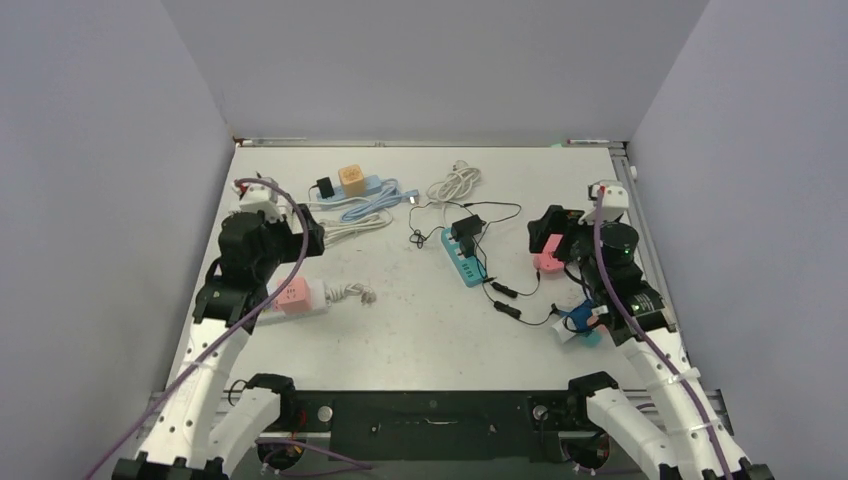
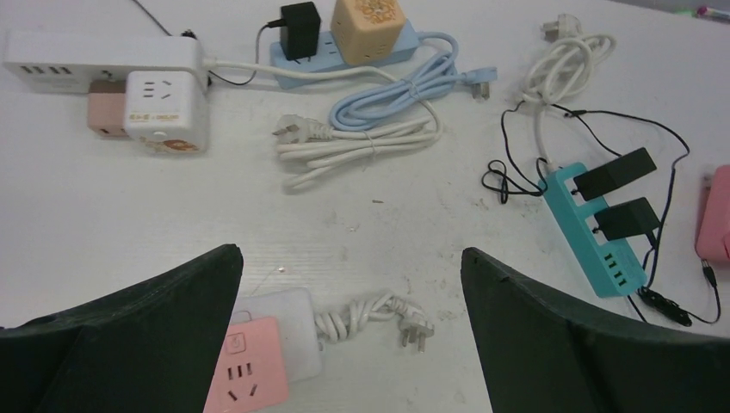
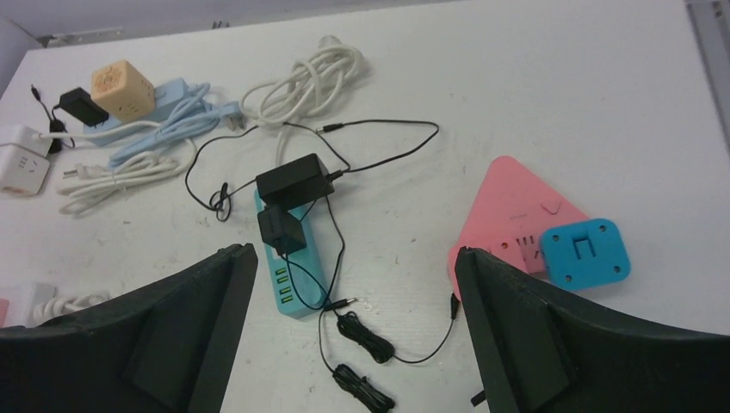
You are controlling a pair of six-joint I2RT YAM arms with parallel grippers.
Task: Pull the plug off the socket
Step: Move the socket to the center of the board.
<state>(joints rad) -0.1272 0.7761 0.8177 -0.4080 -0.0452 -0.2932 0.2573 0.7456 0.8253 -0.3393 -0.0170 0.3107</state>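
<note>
A teal power strip (image 1: 463, 260) lies in the middle of the table with two black adapters (image 1: 466, 228) plugged into it, thin black cables trailing off. It also shows in the right wrist view (image 3: 288, 271) with the adapters (image 3: 294, 180) and in the left wrist view (image 2: 594, 232). My left gripper (image 1: 300, 235) is open and empty above the table's left side, and its view (image 2: 349, 258) looks over a pink socket (image 2: 245, 366). My right gripper (image 1: 550, 235) is open and empty (image 3: 353, 255), right of the teal strip.
A pink triangular socket (image 3: 508, 215) with a blue adapter (image 3: 585, 252) lies under my right gripper. A light blue strip (image 1: 375, 187) carries an orange cube (image 1: 351, 178) and a black adapter (image 1: 325, 187). A white strip with a white cube (image 2: 163, 107) and coiled white cords (image 1: 455, 182) lie at the back.
</note>
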